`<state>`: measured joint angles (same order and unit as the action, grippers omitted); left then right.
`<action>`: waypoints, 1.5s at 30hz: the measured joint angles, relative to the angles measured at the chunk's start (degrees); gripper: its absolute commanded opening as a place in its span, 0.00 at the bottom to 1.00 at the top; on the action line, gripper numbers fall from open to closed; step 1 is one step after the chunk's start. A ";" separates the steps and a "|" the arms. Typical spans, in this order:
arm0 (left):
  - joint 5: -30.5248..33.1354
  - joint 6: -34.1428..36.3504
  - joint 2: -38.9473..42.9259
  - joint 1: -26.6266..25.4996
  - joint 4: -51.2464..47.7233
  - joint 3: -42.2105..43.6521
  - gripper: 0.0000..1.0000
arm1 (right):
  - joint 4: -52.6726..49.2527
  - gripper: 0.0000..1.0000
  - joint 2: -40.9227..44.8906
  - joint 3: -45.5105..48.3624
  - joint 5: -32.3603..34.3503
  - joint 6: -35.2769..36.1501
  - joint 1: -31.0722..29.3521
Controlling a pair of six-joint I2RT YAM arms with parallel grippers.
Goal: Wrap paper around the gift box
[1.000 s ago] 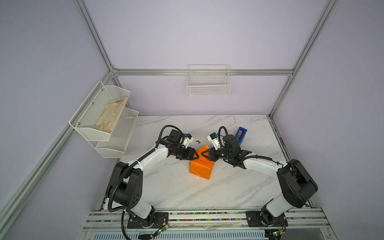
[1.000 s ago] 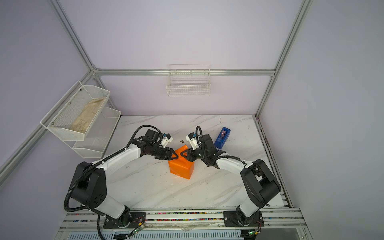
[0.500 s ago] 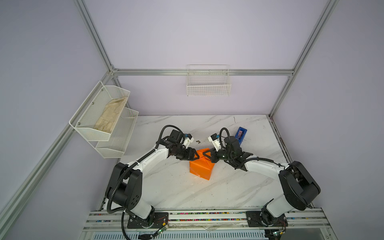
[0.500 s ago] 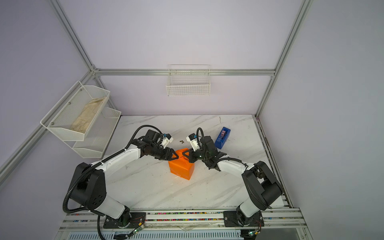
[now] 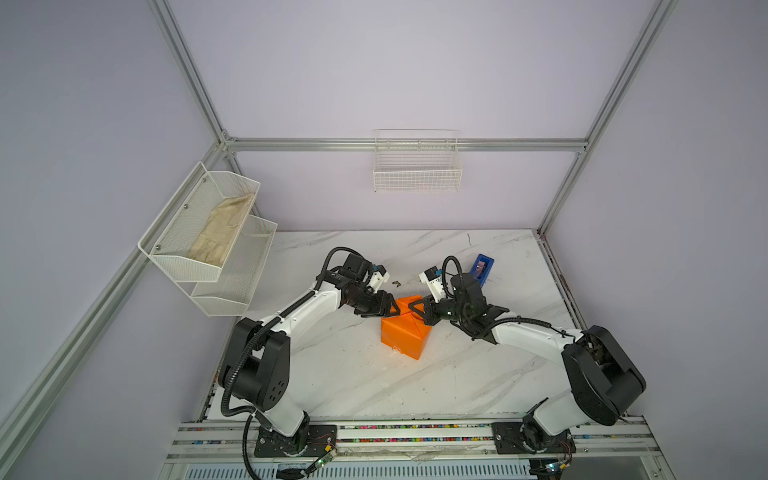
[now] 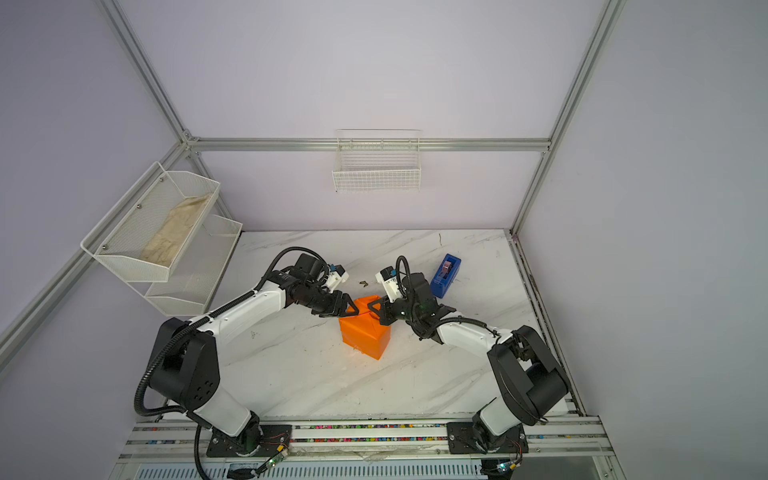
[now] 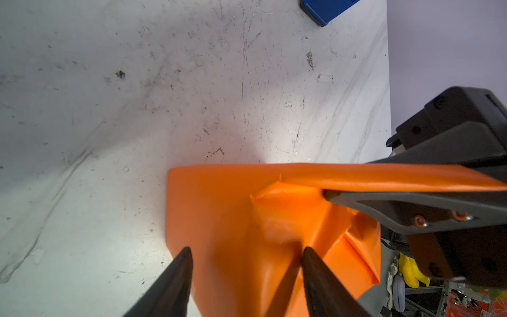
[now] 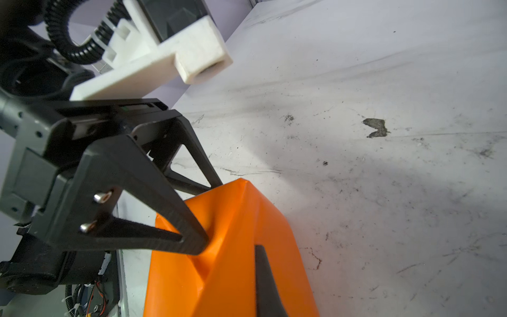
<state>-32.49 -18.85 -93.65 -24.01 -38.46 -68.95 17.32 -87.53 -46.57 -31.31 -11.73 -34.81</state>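
On the table [image 5: 332, 374], paper [image 5: 405, 332] folded, creased

Enclosure: pale lilac walls [image 5: 395, 62], evenly lit, braced by an aluminium frame [image 5: 399, 144]. White grey-veined marble surface [image 5: 374, 382], scuffed and speckled in the wrist views. White wire basket [image 5: 417, 170] on back wall. Two-tier white mesh rack [image 5: 232, 291] on left wall; beige cloth [image 5: 220, 232] in upper tier. Metal rail [image 5: 415, 436] along front edge.
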 measured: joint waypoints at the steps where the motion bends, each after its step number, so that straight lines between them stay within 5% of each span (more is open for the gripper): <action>1: -0.07 -0.20 -0.04 0.00 0.24 0.00 0.61 | 0.00 0.00 0.00 0.00 0.00 0.00 0.00; 14: 1.81 -3.30 -0.26 0.33 3.93 0.00 0.48 | 0.02 0.00 0.00 0.00 0.00 0.02 0.00; 24: 2.40 -5.53 -1.29 1.49 6.93 0.00 0.53 | -0.02 0.00 0.00 0.00 -0.02 0.02 0.00; 33: 1.29 -6.82 -1.97 1.49 9.70 0.00 0.29 | -0.13 0.00 0.00 0.00 0.02 0.04 0.04; 36: 1.27 -6.99 -1.97 1.49 9.92 0.00 0.33 | -0.13 0.00 0.00 0.00 0.28 0.00 0.02; 40: 3.23 -6.84 -1.66 1.51 8.68 -0.20 0.51 | -0.70 0.00 0.90 0.15 2.36 -0.17 -0.61; 45: 7.10 -6.54 1.99 1.51 3.96 -0.39 0.54 | -1.55 0.00 4.15 1.27 9.79 -0.35 -3.02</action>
<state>-25.39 -25.39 -91.66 -22.50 -34.50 -69.34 15.77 -83.37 -45.30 -21.52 -12.08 -37.82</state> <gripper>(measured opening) 0.536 0.047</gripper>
